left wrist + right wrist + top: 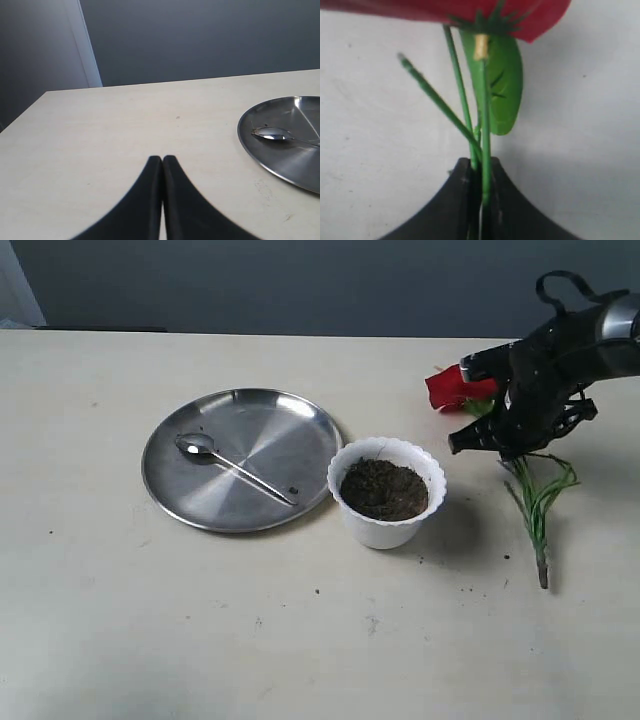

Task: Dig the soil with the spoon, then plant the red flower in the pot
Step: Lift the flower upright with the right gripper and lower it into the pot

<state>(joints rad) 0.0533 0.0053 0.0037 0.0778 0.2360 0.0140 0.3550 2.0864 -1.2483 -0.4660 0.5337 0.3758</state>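
The white scalloped pot stands mid-table, filled with dark soil. To its left the silver spoon lies on the round steel plate, its bowl also showing in the left wrist view. Right of the pot, my right gripper is shut on the red flower, pinching its thin green stem between the fingers, below the leaf and red petals. The grass-like blades trail toward the table's front. My left gripper is shut on nothing, over bare table left of the plate.
Small crumbs of soil dot the table in front of the pot. The cream table ends at a far edge against a dark grey wall. The left arm is outside the exterior view.
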